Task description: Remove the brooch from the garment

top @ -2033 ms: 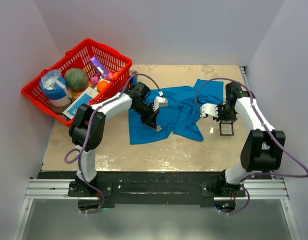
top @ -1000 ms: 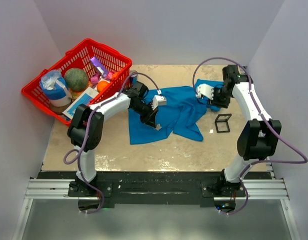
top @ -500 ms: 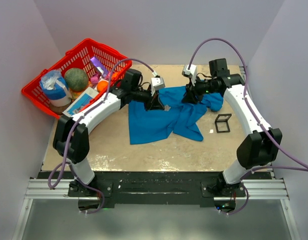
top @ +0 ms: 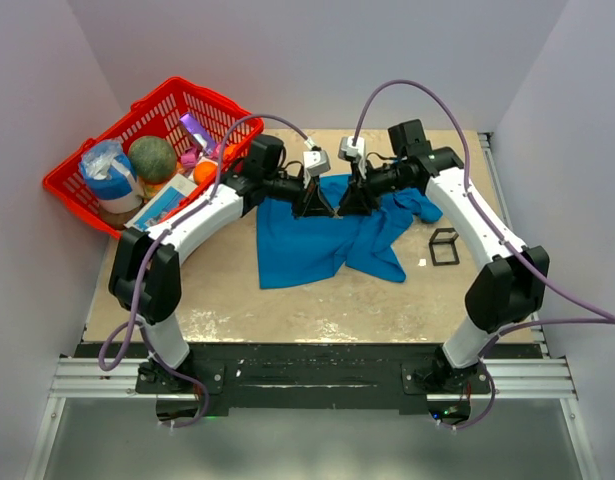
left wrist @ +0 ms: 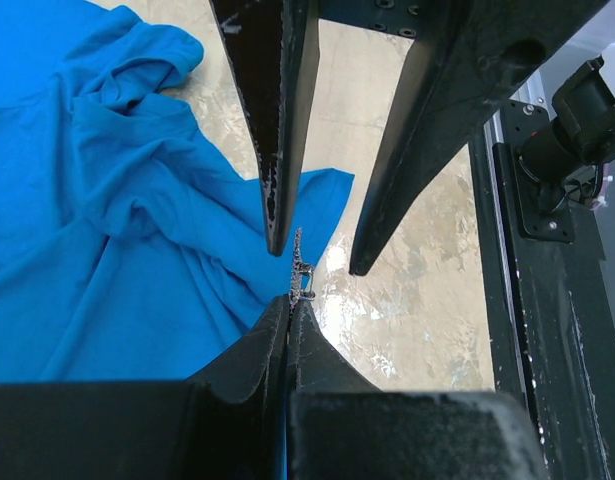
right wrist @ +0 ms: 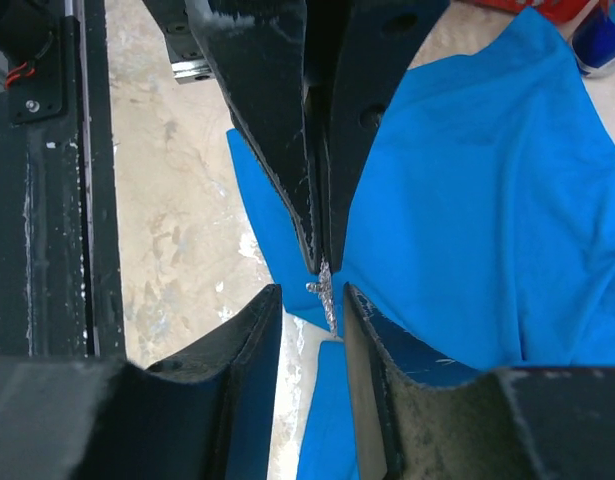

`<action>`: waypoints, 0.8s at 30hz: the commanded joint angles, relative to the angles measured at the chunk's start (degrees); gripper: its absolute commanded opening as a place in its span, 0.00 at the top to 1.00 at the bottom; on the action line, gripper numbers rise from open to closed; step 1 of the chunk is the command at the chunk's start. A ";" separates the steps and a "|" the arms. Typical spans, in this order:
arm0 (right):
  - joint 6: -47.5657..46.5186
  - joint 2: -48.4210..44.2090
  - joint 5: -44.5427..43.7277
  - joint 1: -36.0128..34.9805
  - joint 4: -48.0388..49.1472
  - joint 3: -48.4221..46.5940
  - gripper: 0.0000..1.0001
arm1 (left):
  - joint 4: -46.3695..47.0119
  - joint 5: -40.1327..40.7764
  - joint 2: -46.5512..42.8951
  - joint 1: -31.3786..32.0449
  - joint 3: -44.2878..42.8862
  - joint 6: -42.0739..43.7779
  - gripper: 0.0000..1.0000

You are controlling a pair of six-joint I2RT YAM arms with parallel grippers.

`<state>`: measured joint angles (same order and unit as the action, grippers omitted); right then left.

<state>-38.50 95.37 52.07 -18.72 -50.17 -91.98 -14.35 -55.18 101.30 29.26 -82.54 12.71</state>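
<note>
left tool [left wrist: 290, 306] — pinching thin glittery brooch [left wrist: 300, 270] | right tool [right wrist: 310, 293] — narrowly parted | soft blue garment [top: 307, 250] rumpled

A: Where can a gripper pass?

B: On the near side. The table [top: 287, 310] lies bare between the garment [top: 317, 245] and the arm bases.

A: And the middle?

B: Tight. The left gripper [top: 325, 210] and right gripper [top: 339, 210] meet tip to tip over the cloth. The right one's fingers stand apart around the brooch [left wrist: 300, 272], which the left one's closed tips pinch, so only a thin gap is left on either side.

A: Far left?

B: The red basket [top: 157, 135] fills that corner, hard by the wall.

A: Right?

B: A small black frame [top: 445, 246] lies just beside the garment's right edge, inside the right arm's bend. Beyond the arm the side wall stands close.
</note>
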 commanded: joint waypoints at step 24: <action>-9.31 7.81 -4.09 -0.88 -12.32 -12.34 0.80 | 3.98 -2.39 0.92 -2.18 -4.03 -2.51 1.00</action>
<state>-47.18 102.15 47.46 -19.22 -60.62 -100.73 -13.63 -55.90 102.26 27.70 -84.12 11.20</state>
